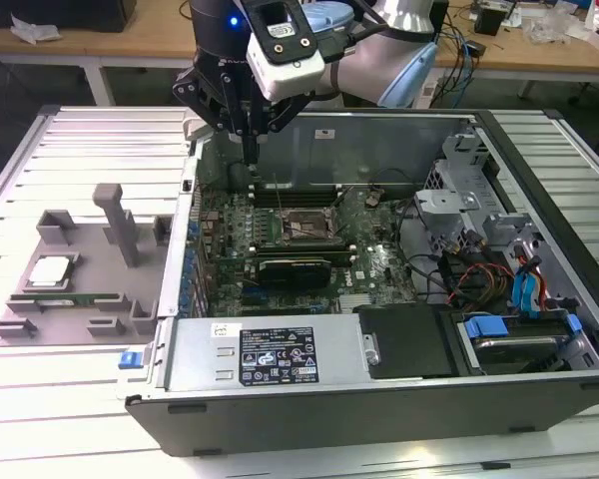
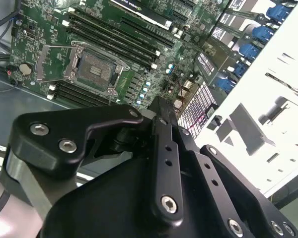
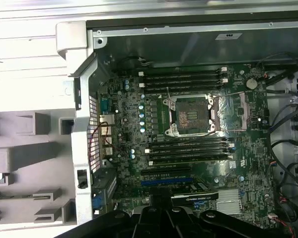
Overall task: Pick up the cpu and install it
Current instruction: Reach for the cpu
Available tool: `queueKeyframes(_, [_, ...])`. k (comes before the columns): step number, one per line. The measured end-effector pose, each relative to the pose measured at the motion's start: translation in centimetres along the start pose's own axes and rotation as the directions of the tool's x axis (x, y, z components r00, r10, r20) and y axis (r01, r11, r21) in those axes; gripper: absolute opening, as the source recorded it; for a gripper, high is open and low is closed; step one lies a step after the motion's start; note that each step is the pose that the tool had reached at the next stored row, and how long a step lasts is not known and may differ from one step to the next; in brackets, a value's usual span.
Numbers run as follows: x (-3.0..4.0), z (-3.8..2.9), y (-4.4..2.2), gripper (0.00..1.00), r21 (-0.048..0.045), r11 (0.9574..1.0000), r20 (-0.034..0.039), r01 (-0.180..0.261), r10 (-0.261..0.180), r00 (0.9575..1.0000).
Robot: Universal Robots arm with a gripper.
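The arm (image 1: 394,55) comes in from the back of the exterior view, pale elbow bent, wrist turned straight down. The black gripper (image 1: 250,148) points downward, fingers (image 2: 163,144) pressed together with nothing between them, linkages folded close in both wrist views.

Silvery-grey on top with a thin darker rim, that was the cpu (image 1: 52,270), pale against a flat mid-grey holder (image 1: 120,239). The table (image 1: 90,140) was ribbed in silver-white stripes. The case (image 1: 379,414) was dark grey, and the motherboard (image 1: 364,264) was deep green, banded with black slots and dotted with pale-blue capacitor tops (image 3: 142,114) in the first wrist view. The gripper (image 1: 250,158) was matt black, and silver screw heads (image 2: 169,203) speckled it in the second wrist view. Bright blue drive latches (image 1: 484,326), red and yellow cables (image 1: 479,279), and a white label (image 1: 280,354) with black print.
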State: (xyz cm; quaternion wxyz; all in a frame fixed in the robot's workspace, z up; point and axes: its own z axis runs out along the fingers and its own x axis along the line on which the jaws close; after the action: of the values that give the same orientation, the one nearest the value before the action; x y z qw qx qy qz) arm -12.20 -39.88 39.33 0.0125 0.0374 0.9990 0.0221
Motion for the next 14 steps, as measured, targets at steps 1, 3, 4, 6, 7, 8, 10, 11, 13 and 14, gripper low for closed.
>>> queueKeyframes(1, [0.05,0.00,0.00,0.11,0.0000,1.0000,0.0000,0.000,0.000,1.0000])
queueKeyframes(3, [0.15,-0.01,-0.01,0.11,0.0000,1.0000,0.0000,0.000,0.000,1.0000])
queueKeyframes(4, [0.23,-0.01,-0.02,0.11,0.0000,1.0000,0.0000,0.000,0.000,1.0000])
queueKeyframes(6, [0.93,-0.02,-0.07,0.11,0.0000,1.0000,0.0000,0.000,0.000,1.0000])
queueKeyframes(7, [1.19,-0.03,-0.09,0.11,0.0000,1.0000,0.0000,0.000,0.000,1.0000])
queueKeyframes(8, [1.36,-0.04,-0.10,0.11,0.0000,1.0000,0.0000,0.000,0.000,1.0000])
queueKeyframes(10, [1.66,-0.04,-0.12,0.11,0.0000,1.0000,0.0000,0.000,0.000,1.0000])
queueKeyframes(11, [1.83,-0.05,-0.14,0.11,0.0000,1.0000,0.0000,0.000,0.000,1.0000])
queueKeyframes(13, [2.21,-0.06,-0.16,0.11,0.0000,1.0000,0.0000,0.000,0.000,1.0000])
queueKeyframes(14, [2.52,-0.06,-0.16,0.11,0.0000,1.0000,0.0001,0.000,0.000,1.0000])
